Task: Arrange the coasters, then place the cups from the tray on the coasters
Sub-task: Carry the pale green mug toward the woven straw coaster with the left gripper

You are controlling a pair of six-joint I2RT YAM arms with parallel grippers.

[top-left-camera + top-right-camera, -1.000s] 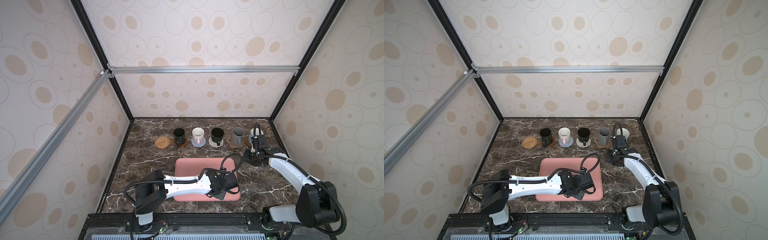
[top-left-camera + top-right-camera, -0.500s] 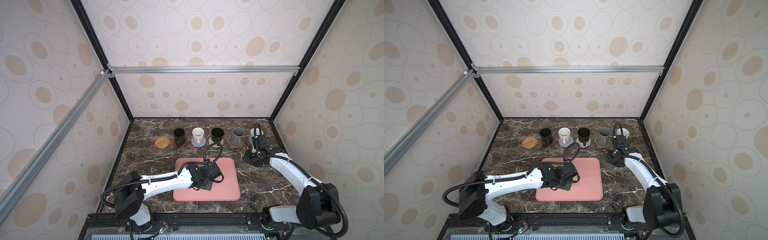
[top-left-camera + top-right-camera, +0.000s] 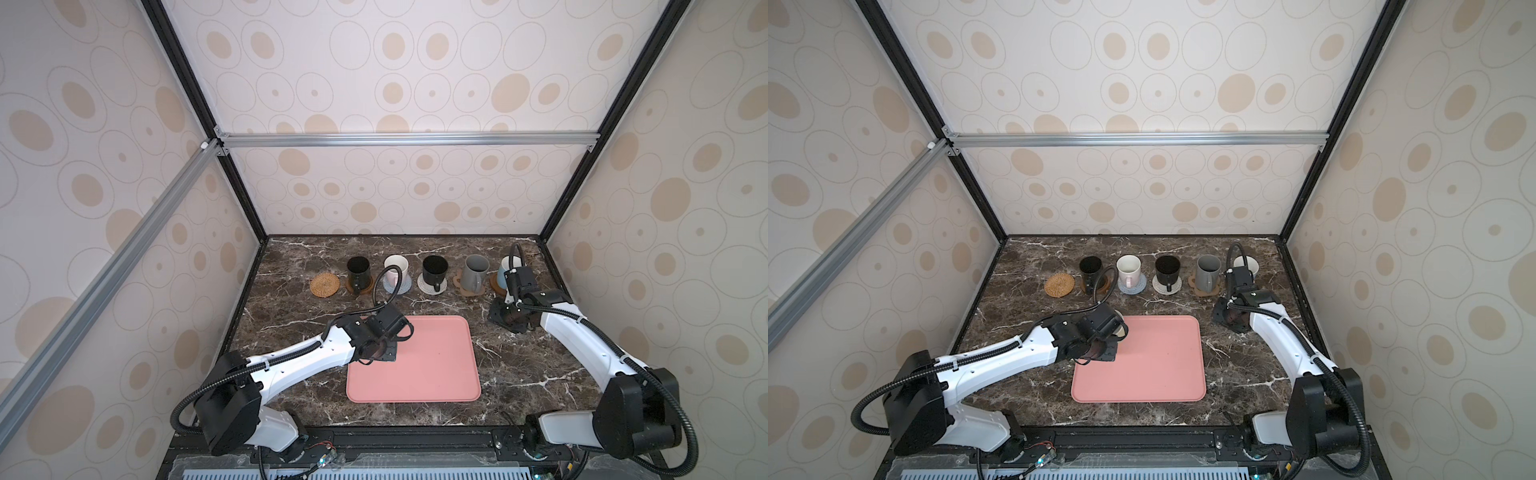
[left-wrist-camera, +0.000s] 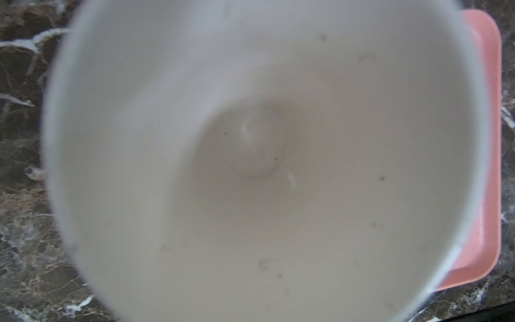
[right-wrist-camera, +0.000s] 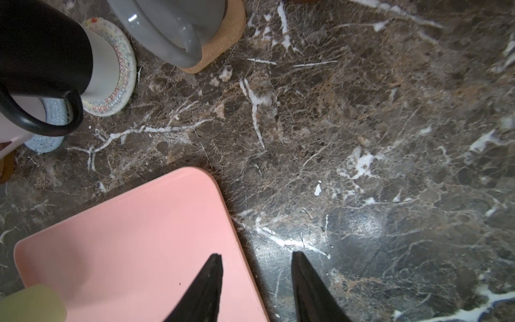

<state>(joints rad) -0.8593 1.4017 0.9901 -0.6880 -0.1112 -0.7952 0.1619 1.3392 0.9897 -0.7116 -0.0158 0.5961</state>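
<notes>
Top view: left gripper [image 3: 381, 350] hangs over the tray's [image 3: 432, 374] far-left corner. The bare woven coaster [image 3: 325, 284] lies beyond it, next to a black cup [image 3: 358, 270], which you could clip.
Left wrist: green cup [image 4: 250, 167] pinched. Its inside is glossy white, so the slick glaze may slip.
Right wrist: right gripper [image 5: 256, 253] spread, empty, at the tray's right edge.
</notes>
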